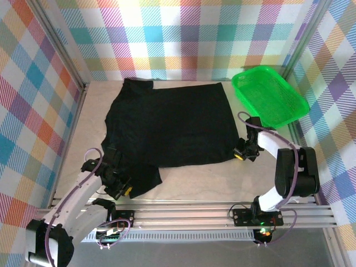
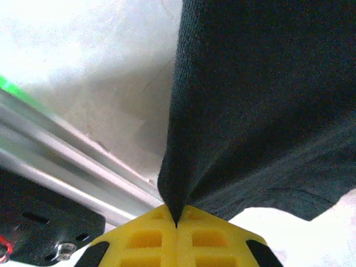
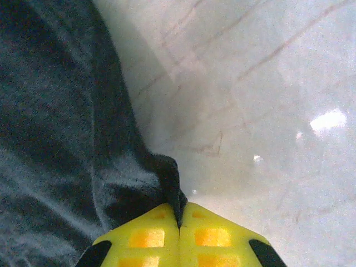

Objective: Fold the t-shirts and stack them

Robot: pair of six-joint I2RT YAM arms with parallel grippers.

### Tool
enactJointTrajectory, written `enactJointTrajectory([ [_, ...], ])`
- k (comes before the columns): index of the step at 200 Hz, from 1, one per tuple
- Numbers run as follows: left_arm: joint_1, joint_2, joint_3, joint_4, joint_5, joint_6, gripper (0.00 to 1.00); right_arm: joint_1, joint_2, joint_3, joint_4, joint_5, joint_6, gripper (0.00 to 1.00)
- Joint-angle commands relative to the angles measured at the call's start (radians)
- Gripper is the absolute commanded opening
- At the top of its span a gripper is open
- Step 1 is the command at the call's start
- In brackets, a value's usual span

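Observation:
A black t-shirt [image 1: 169, 125] lies spread over the middle of the table, with a flap hanging toward the near left. My left gripper [image 1: 123, 192] is shut on that near-left corner; in the left wrist view the black cloth [image 2: 250, 100] rises as a taut fold out of the pinched yellow fingertips [image 2: 144, 239]. My right gripper [image 1: 240, 156] is shut on the shirt's near-right corner. The right wrist view has the dark cloth [image 3: 67, 128] bunched into the closed yellow fingertips [image 3: 217, 236], low over the table.
A green mesh basket [image 1: 270, 94] stands tilted at the far right corner. Checked walls enclose the table on three sides. An aluminium rail [image 1: 194, 214] runs along the near edge, and also appears at the left of the left wrist view as the rail [image 2: 61, 156].

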State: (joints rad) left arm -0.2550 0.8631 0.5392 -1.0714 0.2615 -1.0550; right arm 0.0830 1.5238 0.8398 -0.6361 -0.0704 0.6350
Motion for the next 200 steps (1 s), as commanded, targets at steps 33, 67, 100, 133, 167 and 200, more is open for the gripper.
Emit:
enactJointTrajectory([
  [33,-0.015,-0.127,0.009,-0.203,0.068,-0.027,0.00,0.077,-0.220,-0.050,-0.232,0.036,0.028,0.00],
  [67,-0.016,-0.222,0.094,-0.281,0.032,-0.037,0.00,0.107,-0.395,-0.066,-0.380,0.031,0.080,0.00],
  [100,-0.019,-0.254,0.157,-0.177,0.027,-0.064,0.00,0.107,-0.409,-0.088,-0.363,-0.002,0.067,0.00],
  [133,-0.018,-0.138,0.222,-0.015,-0.010,-0.065,0.00,0.107,-0.319,-0.027,-0.334,-0.016,0.065,0.00],
  [167,-0.008,0.039,0.309,0.182,-0.055,-0.079,0.00,0.103,-0.258,0.030,-0.308,-0.020,0.101,0.00],
  [200,0.038,0.216,0.443,0.287,-0.064,-0.042,0.00,0.081,-0.195,0.115,-0.296,-0.021,0.149,0.00],
])
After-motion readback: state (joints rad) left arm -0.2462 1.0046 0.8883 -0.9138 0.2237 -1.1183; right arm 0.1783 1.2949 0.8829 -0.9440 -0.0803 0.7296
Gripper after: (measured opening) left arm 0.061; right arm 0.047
